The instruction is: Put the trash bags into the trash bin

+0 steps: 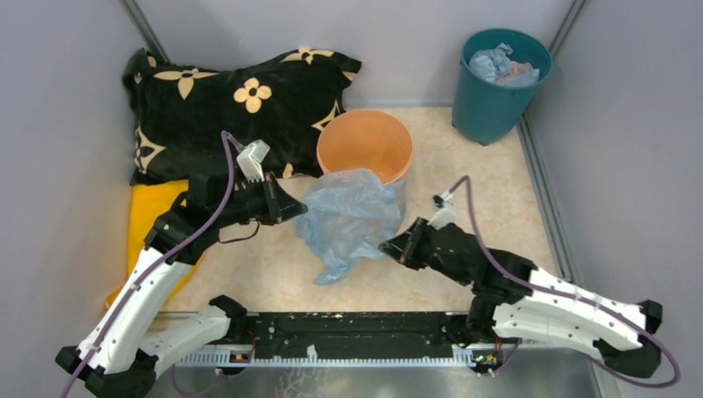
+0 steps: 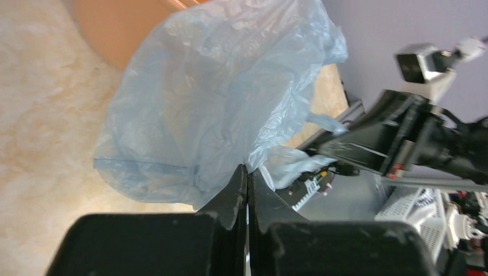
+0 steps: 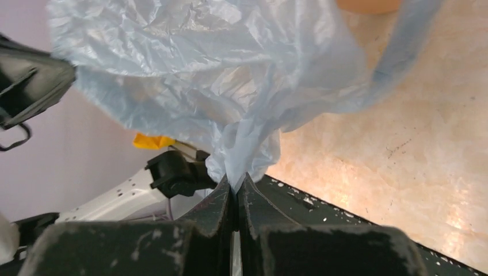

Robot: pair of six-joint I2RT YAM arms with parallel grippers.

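Top external view: left gripper (image 1: 297, 212) and right gripper (image 1: 388, 246) both pinch the trash bag (image 1: 352, 215), spread between their fingers (image 3: 214, 208); trash bin (image 1: 365, 145) just beyond, cushion (image 1: 240, 99) and teal bucket (image 1: 493, 99) flanking it.

Centre of frame: trash bag (image 1: 348, 217) of thin, crinkled, see-through pale blue plastic film, faintly shiny. Just above: trash bin (image 1: 356, 137) of smooth, matt peach-orange plastic. Upper right: teal bucket (image 1: 489, 99), smooth plastic. Upper left: black cushion (image 1: 224, 99), soft plush cloth. Left edge: yellow cloth (image 1: 149, 217), matt. Tabletop (image 1: 518, 191): smooth, marbled beige.
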